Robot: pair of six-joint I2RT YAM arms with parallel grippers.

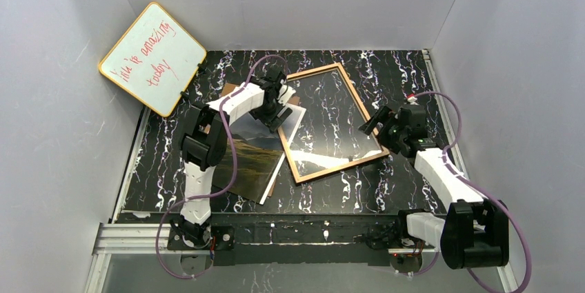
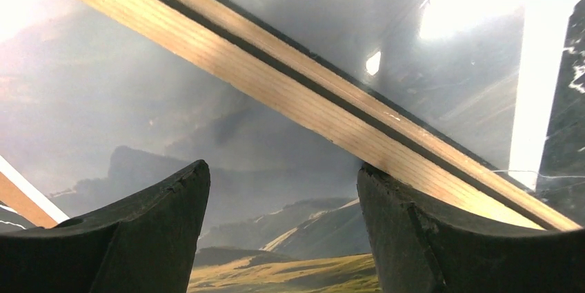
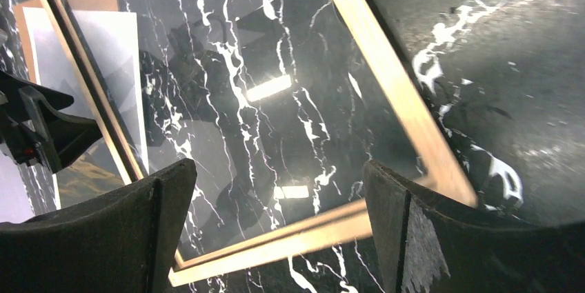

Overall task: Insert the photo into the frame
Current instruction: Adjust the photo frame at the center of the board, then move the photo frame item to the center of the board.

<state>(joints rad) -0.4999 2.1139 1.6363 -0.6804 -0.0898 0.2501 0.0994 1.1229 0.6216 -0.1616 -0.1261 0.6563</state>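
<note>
Flat on marbled table (image 1: pixel 393 72): frame (image 1: pixel 363 108), wood side up. Mostly left of it, running under its left rail: photo (image 1: pixel 254 158), picture up. Over that rail: left gripper (image 2: pixel 283 167), jaws apart, empty. By frame's right corner: right gripper (image 3: pixel 279 165), gaping wide, empty.

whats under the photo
A brown board lies under the photo; only its far corner and a thin strip along the right edge show. The rest is hidden by the photo.
</note>
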